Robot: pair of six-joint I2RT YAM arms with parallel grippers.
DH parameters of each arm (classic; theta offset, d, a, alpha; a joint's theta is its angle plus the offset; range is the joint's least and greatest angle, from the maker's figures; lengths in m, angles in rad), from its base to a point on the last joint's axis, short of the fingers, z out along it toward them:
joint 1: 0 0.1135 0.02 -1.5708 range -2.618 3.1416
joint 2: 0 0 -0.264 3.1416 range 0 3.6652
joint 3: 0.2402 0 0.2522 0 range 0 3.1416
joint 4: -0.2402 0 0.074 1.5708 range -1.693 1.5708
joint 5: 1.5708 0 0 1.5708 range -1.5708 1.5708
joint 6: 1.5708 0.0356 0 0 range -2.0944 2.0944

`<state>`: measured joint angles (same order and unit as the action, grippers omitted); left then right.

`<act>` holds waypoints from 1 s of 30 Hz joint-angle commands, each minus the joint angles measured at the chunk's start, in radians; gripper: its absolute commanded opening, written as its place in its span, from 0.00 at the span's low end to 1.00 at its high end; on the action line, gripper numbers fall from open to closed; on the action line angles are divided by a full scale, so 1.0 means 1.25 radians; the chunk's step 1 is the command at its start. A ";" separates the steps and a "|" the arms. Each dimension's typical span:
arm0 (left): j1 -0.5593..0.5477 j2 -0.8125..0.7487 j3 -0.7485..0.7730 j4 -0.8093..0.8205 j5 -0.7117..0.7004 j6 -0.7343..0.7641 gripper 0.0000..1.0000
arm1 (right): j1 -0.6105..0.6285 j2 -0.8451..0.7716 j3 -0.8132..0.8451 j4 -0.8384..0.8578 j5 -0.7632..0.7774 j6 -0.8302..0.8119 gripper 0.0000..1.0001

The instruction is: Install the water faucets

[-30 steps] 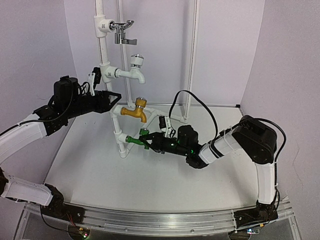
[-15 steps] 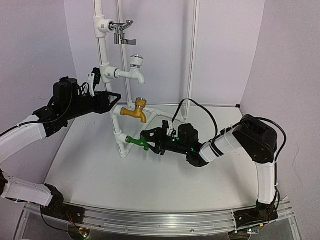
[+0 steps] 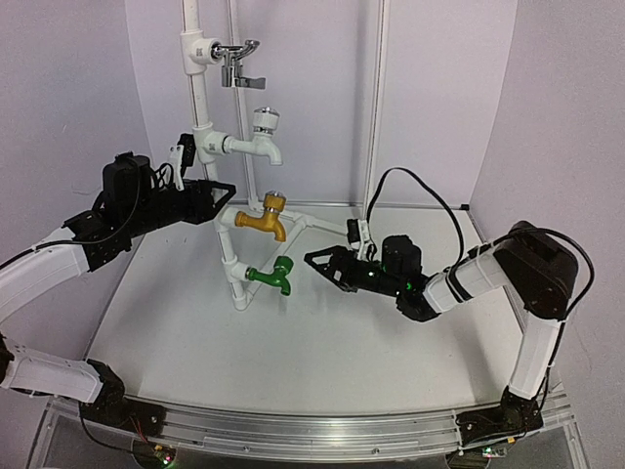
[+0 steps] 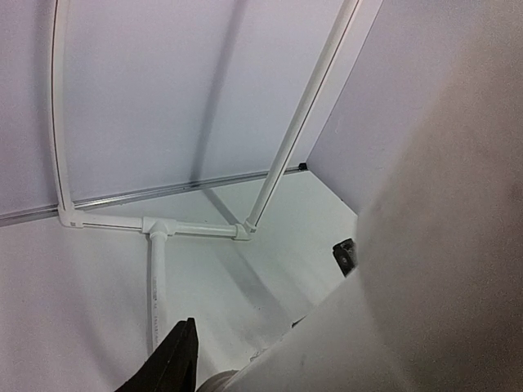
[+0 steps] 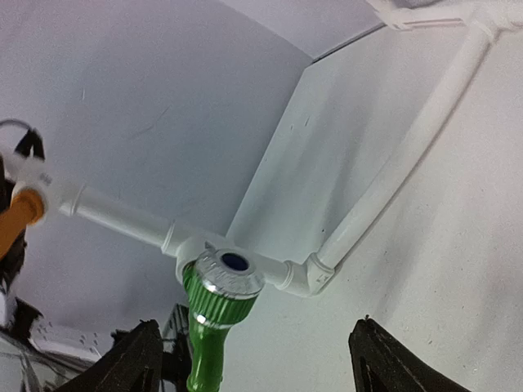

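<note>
Right gripper (image 3: 317, 266) – jaws spread wide, nothing held. It is set low over the table (image 3: 293, 371), near the green tap (image 3: 273, 276) but apart from it. In the wrist view a dark finger is seen at each lower corner, with the tap's silvery knob (image 5: 231, 270) faced almost square on.

Left gripper (image 3: 225, 189) is placed up against the white pipe stand (image 3: 207, 132), above the brass tap (image 3: 266, 221). Whether the pipe is clamped cannot be told: its wrist view is mostly filled by a blurred white mass, with only one fingertip (image 4: 176, 363) shown.

The green tap is seated in the lowest fitting of the stand, below the brass tap. Its knob is tilted toward the right gripper and its spout is bent downward. How far the thread has been driven home cannot be judged from these views.

Risks judged from here:
- The tap could be left loose or crooked if it is counted as installed – the joint itself is hidden.
- On a fresh approach the knob could be struck by an open finger and the tap knocked askew.
- The stand looks light; it might be shifted or tipped if it is pushed sideways without being braced by the left arm.
</note>
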<state>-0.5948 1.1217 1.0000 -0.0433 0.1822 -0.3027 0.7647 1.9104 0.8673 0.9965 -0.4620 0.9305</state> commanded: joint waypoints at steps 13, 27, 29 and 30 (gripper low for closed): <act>-0.011 0.003 -0.006 -0.063 0.078 -0.140 0.00 | 0.094 -0.229 -0.047 -0.250 -0.088 -1.519 0.83; -0.011 -0.004 -0.006 -0.063 0.086 -0.137 0.00 | 0.149 -0.019 0.046 -0.014 0.085 -1.754 0.85; -0.011 -0.007 -0.006 -0.064 0.086 -0.137 0.00 | 0.151 0.007 0.063 0.007 0.098 -1.759 0.85; -0.011 -0.007 -0.006 -0.064 0.087 -0.137 0.00 | 0.151 0.017 0.070 0.016 0.101 -1.758 0.85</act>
<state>-0.5945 1.1225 1.0000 -0.0431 0.1871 -0.3022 0.9483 1.8883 0.8872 0.8580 -0.4080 -1.2272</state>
